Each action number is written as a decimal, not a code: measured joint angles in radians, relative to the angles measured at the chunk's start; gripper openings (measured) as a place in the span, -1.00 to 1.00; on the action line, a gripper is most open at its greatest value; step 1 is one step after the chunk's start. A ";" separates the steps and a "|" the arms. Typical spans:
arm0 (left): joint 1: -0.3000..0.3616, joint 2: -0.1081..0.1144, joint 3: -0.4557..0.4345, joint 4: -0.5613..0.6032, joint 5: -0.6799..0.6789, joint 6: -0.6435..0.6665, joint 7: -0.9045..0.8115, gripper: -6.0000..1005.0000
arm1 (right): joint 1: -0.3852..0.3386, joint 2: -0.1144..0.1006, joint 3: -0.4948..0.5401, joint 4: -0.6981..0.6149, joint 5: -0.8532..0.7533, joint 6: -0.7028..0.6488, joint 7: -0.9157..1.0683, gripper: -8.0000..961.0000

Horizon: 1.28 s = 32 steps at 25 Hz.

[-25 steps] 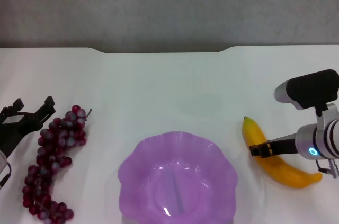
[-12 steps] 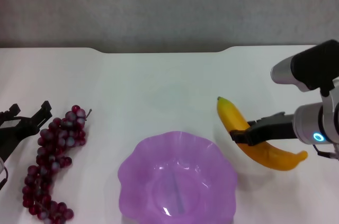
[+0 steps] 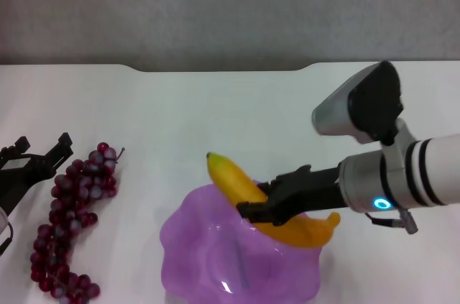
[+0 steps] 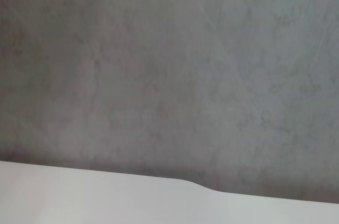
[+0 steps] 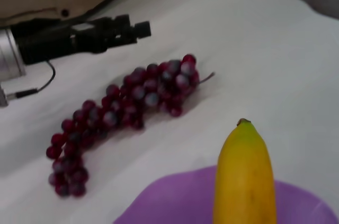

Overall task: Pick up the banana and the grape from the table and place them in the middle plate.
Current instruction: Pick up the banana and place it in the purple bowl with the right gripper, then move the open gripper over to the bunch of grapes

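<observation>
My right gripper (image 3: 262, 207) is shut on the yellow banana (image 3: 244, 192) and holds it above the right half of the purple scalloped plate (image 3: 194, 246). The banana's greenish tip points to the far left; it fills the lower part of the right wrist view (image 5: 244, 176) over the plate's rim (image 5: 169, 197). The dark red grape bunch (image 3: 72, 210) lies on the white table (image 3: 215, 117) at the left, also seen in the right wrist view (image 5: 127, 113). My left gripper (image 3: 39, 157) is open just left of the bunch's top, apart from it.
The table's notched far edge (image 3: 215, 69) runs along the back before a grey wall. The left wrist view shows only the wall and a strip of table edge (image 4: 106, 192). The left arm also shows in the right wrist view (image 5: 79, 36).
My right gripper has lifted the banana off the table and carried it left, from beside the plate to above its right half. The left gripper has hardly moved.
</observation>
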 joint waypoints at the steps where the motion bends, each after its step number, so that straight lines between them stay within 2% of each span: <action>1: 0.000 0.000 0.000 0.000 0.000 0.000 0.000 0.78 | 0.010 0.001 -0.004 -0.017 0.002 0.000 -0.001 0.17; 12: -0.001 0.000 -0.001 0.000 0.000 0.000 0.000 0.78 | 0.135 0.004 -0.126 -0.195 0.055 -0.111 -0.016 0.23; 18: -0.003 0.000 -0.001 0.001 0.000 0.000 0.001 0.77 | 0.134 0.005 -0.160 -0.209 0.104 -0.132 -0.114 0.25; 25: -0.002 0.000 -0.001 0.002 0.000 0.000 0.001 0.78 | 0.134 0.005 -0.168 -0.222 0.102 -0.153 -0.119 0.29; 29: 0.002 0.000 -0.001 0.002 0.000 0.000 0.001 0.78 | 0.126 0.003 -0.158 -0.210 0.101 -0.161 -0.143 0.61; 31: 0.004 0.000 -0.001 0.002 0.000 0.000 0.001 0.78 | 0.100 0.002 -0.144 -0.189 0.102 -0.189 -0.175 0.78; 32: 0.005 0.000 -0.001 0.002 0.000 0.000 0.001 0.78 | 0.079 0.001 -0.137 -0.172 0.102 -0.216 -0.198 0.78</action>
